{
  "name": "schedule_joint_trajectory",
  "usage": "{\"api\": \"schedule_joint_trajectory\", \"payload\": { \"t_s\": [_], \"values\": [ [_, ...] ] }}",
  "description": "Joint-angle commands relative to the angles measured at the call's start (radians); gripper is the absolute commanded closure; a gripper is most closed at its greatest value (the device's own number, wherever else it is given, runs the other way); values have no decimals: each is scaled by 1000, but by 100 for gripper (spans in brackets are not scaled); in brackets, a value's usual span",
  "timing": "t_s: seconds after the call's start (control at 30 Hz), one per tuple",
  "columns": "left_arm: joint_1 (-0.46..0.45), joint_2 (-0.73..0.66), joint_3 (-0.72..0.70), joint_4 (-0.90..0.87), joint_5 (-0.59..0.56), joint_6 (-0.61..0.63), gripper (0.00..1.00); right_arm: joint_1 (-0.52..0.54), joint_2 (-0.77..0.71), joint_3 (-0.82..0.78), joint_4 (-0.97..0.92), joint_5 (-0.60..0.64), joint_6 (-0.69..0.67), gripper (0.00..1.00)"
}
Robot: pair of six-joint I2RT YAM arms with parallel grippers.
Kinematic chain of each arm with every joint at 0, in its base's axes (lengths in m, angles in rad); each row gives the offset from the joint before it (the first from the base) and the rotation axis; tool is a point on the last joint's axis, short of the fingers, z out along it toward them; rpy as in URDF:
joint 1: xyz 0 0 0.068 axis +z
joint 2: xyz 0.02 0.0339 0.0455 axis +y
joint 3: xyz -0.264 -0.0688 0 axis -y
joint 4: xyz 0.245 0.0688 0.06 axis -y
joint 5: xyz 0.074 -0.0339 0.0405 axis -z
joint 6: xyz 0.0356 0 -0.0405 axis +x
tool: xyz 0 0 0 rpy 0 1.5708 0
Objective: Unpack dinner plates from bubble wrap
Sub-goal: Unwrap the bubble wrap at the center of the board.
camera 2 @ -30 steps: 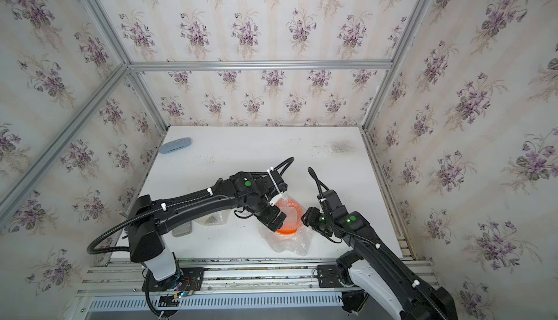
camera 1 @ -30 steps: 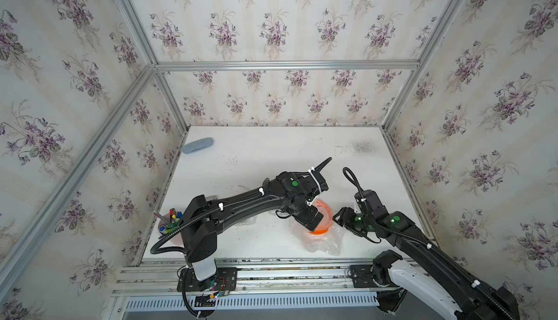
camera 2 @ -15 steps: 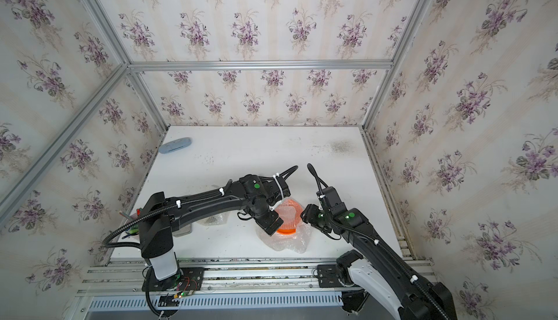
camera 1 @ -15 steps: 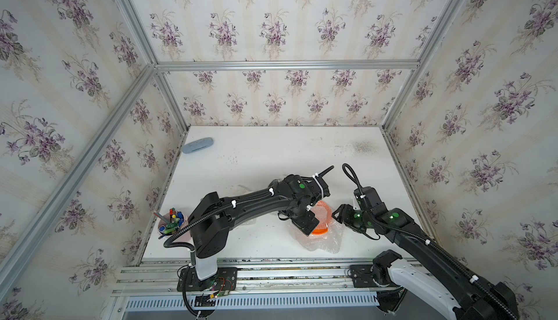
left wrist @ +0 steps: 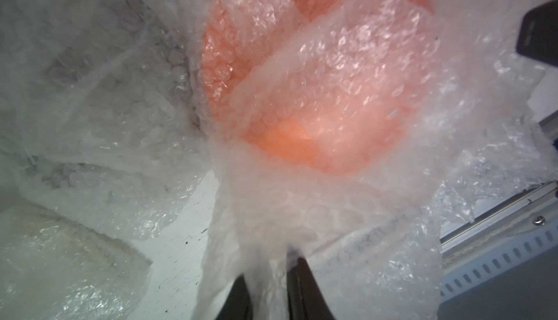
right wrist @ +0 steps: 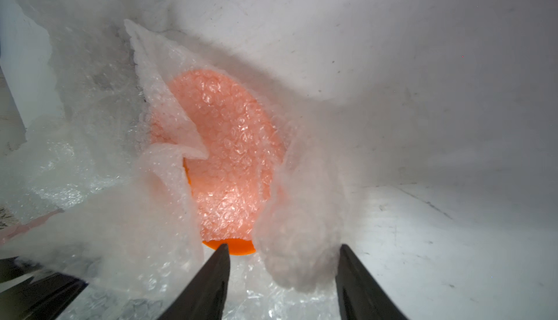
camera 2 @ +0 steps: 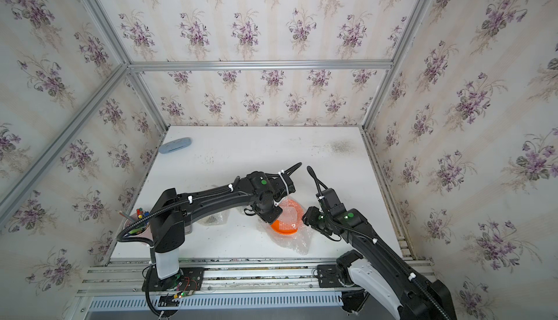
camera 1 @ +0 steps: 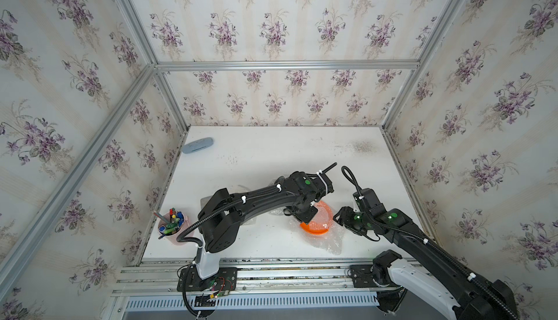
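While left tool (left wrist: 267,274) pinches crinkly bubble wrap (left wrist: 341,71), round orange plate (camera 1: 315,230) half-covered.

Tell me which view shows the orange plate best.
Right wrist view: the orange plate is close and nearly whole, bare rim peeking from bubble wrap. Left wrist shows it fully veiled; both top views, small, partly behind the left arm.
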Motion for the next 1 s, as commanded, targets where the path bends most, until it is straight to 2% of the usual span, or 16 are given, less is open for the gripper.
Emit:
{"api": "schedule_joint_trajectory", "payload": {
  "t_s": [0.0, 0.1, 0.33, 0.53, 0.67, 0.97],
  "values": [
    [15, -28, -11, 17, -5, -21, 83, -2, 3, 10, -21, 34, -2, 47],
    [29, -64, -44, 59, 12, -40, 84, -12, 8, -6, -20, 36, -6, 52],
    [32, -133, -93, 181, 81, -82, 84, -17, 31, -25, -11, 61, -23, 57],
    [41, -151, -59, 235, 103, -105, 84, -20, 38, -49, 16, 80, 9, 59],
    [59, -172, -94, 287, 129, -148, 83, -21, 45, -88, 42, 70, 24, 59],
    [152, -315, -378, 508, 203, -302, 83, -37, 42, -173, 73, 50, 53, 60]
  ]
}}
